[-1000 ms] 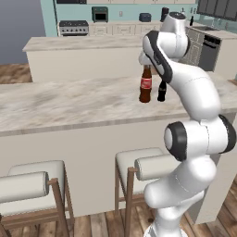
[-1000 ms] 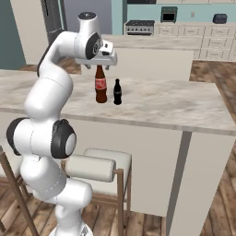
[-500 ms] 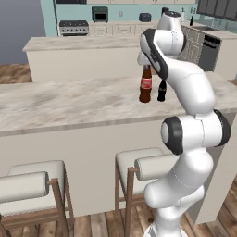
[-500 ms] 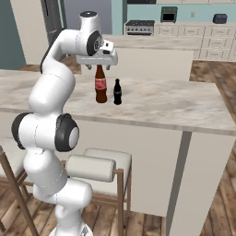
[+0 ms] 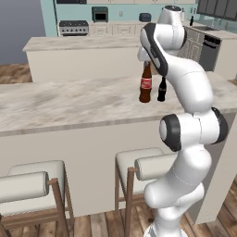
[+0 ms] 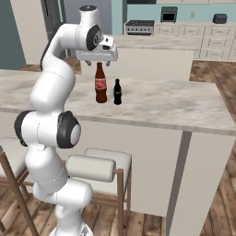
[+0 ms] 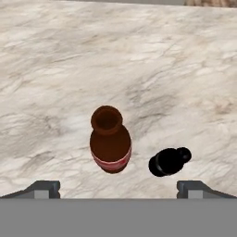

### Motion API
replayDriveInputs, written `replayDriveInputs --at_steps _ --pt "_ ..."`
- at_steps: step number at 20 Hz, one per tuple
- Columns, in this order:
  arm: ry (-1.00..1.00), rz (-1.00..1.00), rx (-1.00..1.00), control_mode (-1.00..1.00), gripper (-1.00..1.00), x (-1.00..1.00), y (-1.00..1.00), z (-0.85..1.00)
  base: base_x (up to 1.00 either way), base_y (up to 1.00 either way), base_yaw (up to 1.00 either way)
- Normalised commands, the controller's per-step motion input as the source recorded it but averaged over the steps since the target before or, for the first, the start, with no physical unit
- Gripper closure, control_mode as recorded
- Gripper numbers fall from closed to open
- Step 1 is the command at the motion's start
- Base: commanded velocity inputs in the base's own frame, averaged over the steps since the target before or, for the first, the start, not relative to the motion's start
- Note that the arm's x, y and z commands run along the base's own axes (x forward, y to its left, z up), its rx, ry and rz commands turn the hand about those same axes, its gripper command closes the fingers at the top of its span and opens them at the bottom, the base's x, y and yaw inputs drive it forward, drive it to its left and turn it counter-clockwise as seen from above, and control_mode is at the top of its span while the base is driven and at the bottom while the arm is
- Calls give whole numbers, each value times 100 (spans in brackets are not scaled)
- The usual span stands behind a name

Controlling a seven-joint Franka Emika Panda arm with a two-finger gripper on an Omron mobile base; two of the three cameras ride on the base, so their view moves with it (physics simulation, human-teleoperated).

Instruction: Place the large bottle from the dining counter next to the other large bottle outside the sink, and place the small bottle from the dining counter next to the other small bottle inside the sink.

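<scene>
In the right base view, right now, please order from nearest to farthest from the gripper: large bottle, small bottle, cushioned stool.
1. The large bottle, directly under the open gripper.
2. The small bottle, just beside it on the dining counter.
3. The cushioned stool, low in front of the counter.

Lighting: even, bright, diffuse; no visible lamp or window source. Shadows: none clear on the dining counter (image 7: 152, 55) in the hand view; faint contact shade in both base views. Glare: none; mild sheen on the arm. Sharpness: soft, low-resolution rendering throughout, blocky edges; no lens distortion.
</scene>
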Motion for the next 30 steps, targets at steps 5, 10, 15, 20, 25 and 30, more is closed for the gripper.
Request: replayDriveInputs --at_steps 5,10,15,20,25,30 --pt "1 0 0 -100 -100 0 0 0 0 0 0" --pt "4 0 0 -100 -100 15 5 0 0 0 0" --pt "6 0 0 -100 -100 22 3 0 0 0 0" --pt "5 0 0 -100 -100 32 1 0 0 0 0" --pt "6 0 0 -100 -100 18 0 0 0 0 0" --pt "7 0 0 -100 -100 0 0 0 0 0 0"
